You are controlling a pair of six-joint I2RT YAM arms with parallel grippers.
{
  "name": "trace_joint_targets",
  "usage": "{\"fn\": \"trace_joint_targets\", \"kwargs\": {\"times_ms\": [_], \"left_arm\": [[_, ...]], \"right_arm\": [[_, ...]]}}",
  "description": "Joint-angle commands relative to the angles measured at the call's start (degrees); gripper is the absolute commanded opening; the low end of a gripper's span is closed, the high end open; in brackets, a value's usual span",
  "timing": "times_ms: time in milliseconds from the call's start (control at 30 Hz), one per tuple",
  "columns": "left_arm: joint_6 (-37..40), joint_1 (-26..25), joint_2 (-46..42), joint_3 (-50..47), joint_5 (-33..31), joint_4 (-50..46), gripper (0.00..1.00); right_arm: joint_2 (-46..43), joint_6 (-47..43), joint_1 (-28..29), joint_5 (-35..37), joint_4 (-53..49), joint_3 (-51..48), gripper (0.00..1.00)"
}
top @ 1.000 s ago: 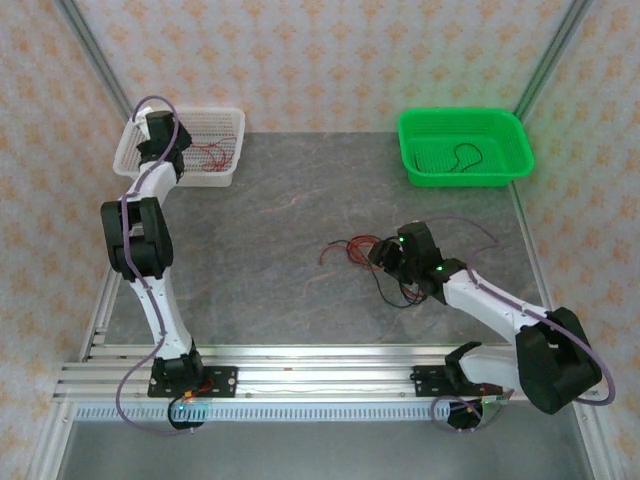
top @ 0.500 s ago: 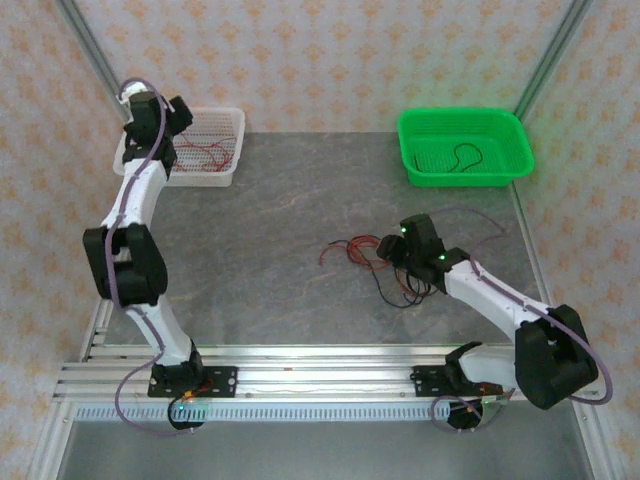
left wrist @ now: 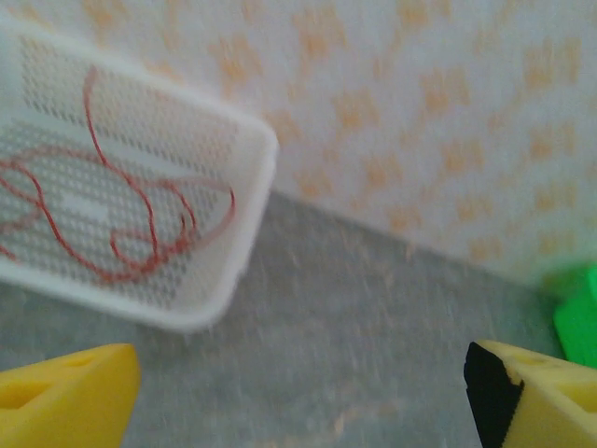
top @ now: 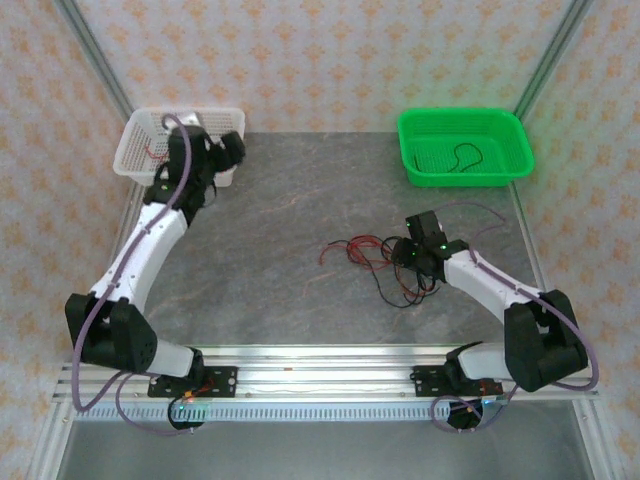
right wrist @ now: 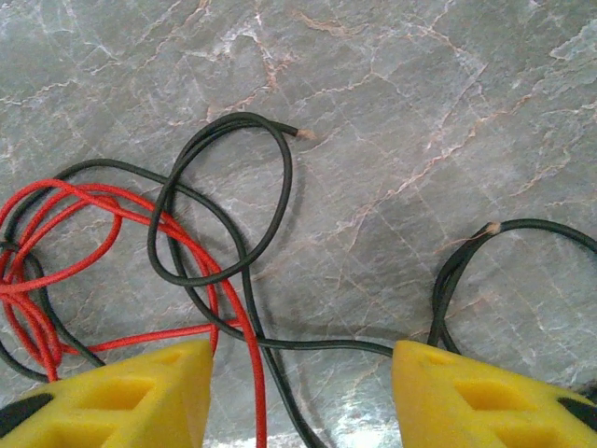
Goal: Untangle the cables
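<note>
The cables (right wrist: 191, 245) are found on the grey stone-patterned table (top: 280, 220), right of its middle and directly under the right pincer (right wrist: 298, 383), as a loose snarl of thin red and black strands. They are judged to be very light, limp and springy. A strand looped through another cannot be lifted alone, and a pull on one is likely to drag the whole bunch across the smooth top or tighten a crossing. A hold is best taken near a free end, such as the bare-tipped black end (right wrist: 297, 133) lying clear beyond the loop. A single run where nothing else crosses would also serve, so that only one wire is pinched. The right pincer is seen partly open, its yellow fingers (right wrist: 121, 392) set to either side of a black run close to the table, with nothing clamped. The left pincer (left wrist: 298, 397) is spread wide and empty near the white basket (left wrist: 252, 187) at the far left corner, in which a loose tangle of red wire (left wrist: 90, 107) is laid. A lone black wire (top: 463, 157) is laid in the green basket (top: 415, 125) at the far right. Little else is placed on the table. The main hindrance is judged to be the red loops woven through the black ones, and strands so thin that they may slip from between the blocky fingers.
</note>
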Motion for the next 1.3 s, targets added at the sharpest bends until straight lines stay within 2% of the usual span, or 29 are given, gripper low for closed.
{"fn": "trace_joint_targets", "kwargs": {"times_ms": [0, 167, 467, 900, 1033, 1067, 1133, 1267], "left_arm": [[-2.41, -3.46, -5.15, -4.55, -1.91, -1.93, 0.9], [-3.02, -8.88, -8.47, -8.99, -4.39, -3.79, 0.89], [-4.09, -15.02, -12.45, -15.38, -4.84, -3.62, 0.88], [-3.82, -15.67, -15.73, -18.27, -5.06, -2.12, 0.88], [-3.54, -15.7, -15.24, -18.34, -4.19, -2.15, 0.88], [-3.56, -15.69, -15.23, -18.42, -4.06, -2.04, 0.88], [-3.65, -15.7, -15.29, -18.65, -3.72, -1.91, 0.87], [-3.81, -15.7, -15.37, -18.68, -3.09, -1.51, 0.87]], "right_arm": [[2.24, -0.85, -0.58, 0.96, 2.1, 1.2, 0.52], [7.04, -0.05, -0.61, 0.95, 3.99, 4.09, 0.49], [13.47, 1.91, -0.68, 3.26, 3.94, 8.54, 0.47], [20.73, 3.21, -0.64, 5.96, 2.12, 12.26, 0.41], [23.04, 3.55, -0.44, 5.98, 2.71, 12.53, 0.33], [23.34, 3.57, -0.41, 6.04, 2.82, 12.54, 0.27], [23.44, 3.66, -0.13, 6.2, 2.92, 12.49, 0.02], [20.94, 3.58, 0.24, 6.39, 2.98, 12.44, 0.0]]}}
